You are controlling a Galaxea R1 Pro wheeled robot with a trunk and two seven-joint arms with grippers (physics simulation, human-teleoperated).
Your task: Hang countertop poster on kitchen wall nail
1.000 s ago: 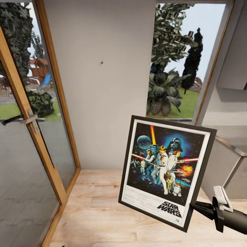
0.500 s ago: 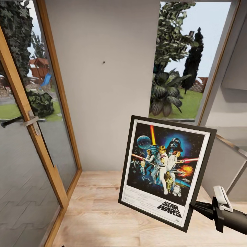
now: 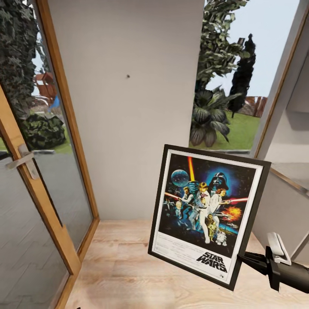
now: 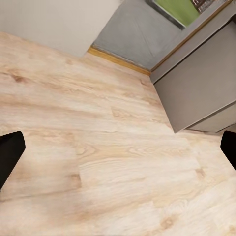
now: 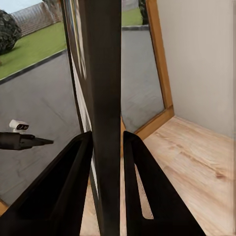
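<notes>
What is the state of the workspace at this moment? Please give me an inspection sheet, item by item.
Surface: light wooden floor; a grey cabinet side at the right.
Job's things: the poster is held upright, slightly tilted, off the floor; a small dark wall nail sits on the grey wall above and left of it.
Clutter: nothing seen.
Grippers: right gripper clamps the poster's frame edge between both fingers; left gripper open, holding nothing, above the floor.
Cables: nothing seen.
Surroundings: glass door with wooden frame at left, window onto garden plants at right.
</notes>
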